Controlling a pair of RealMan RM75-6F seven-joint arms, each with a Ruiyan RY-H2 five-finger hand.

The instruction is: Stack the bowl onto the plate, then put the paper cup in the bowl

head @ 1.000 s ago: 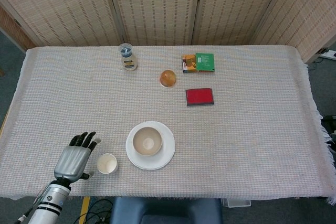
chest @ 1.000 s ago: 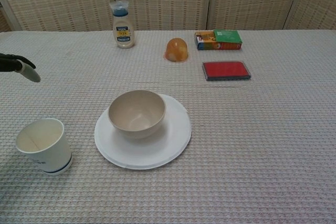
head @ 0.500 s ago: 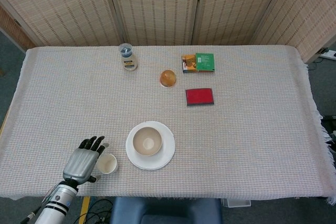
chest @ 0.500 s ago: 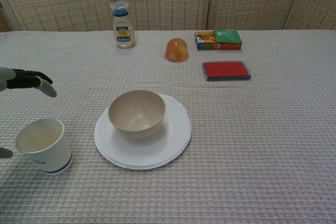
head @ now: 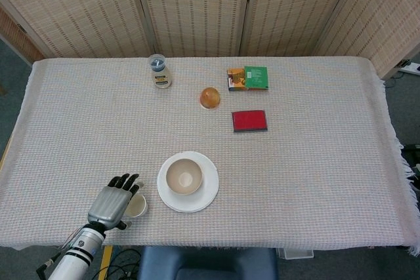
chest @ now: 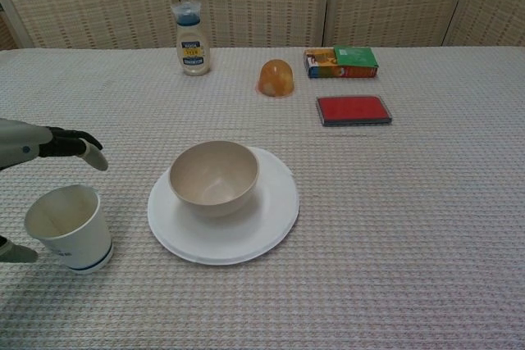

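Head view shows the left robot hand (head: 115, 202) over the paper cup (head: 136, 206) at the near-left of the worktop (head: 315, 181), fingers spread and gripping nothing yet; chest view has the fingers (chest: 78, 144) above and behind the rim. The bowl (chest: 214, 176) already sits on the plate (chest: 271, 219). The cup looks light (and empty), so I judge a hard close could crush it, or a sideways nudge tip it. The right robot hand is out of sight.

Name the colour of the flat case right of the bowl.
Red case with a dark rim, clearest in the chest view.
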